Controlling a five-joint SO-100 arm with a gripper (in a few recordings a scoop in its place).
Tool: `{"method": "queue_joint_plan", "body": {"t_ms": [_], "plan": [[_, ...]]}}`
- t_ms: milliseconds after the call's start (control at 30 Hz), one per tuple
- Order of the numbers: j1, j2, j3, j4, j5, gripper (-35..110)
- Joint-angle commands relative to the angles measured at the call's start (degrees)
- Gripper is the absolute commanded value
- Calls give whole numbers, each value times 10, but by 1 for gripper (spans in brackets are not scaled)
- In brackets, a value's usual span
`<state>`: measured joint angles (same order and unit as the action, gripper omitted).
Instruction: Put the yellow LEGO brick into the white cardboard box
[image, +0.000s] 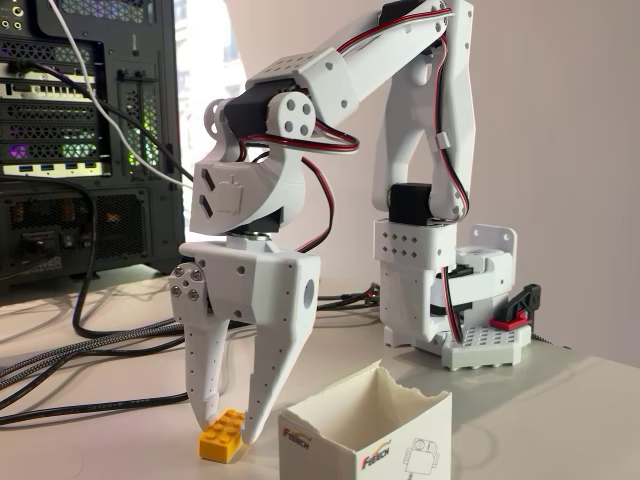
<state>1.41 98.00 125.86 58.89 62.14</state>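
- White gripper (232, 425) points down, fingers slightly apart, straddling the yellow LEGO brick (221, 436) on the table (120, 440).
- White cardboard box (366, 430) sits just beside, at three o'clock.

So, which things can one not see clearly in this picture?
- White cardboard box: its inside floor is hidden by its own front wall, and its bottom is cut off by the lower edge.
- Yellow LEGO brick: the gripper fingertips cover its far part; contact cannot be judged.
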Motion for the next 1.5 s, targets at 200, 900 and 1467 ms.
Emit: {"method": "queue_joint_plan", "body": {"t_ms": [200, 900, 1467], "plan": [[24, -14, -29, 1, -33, 12], [29, 52, -57, 35, -141, -9], [-163, 221, -179, 139, -355, -9]]}}
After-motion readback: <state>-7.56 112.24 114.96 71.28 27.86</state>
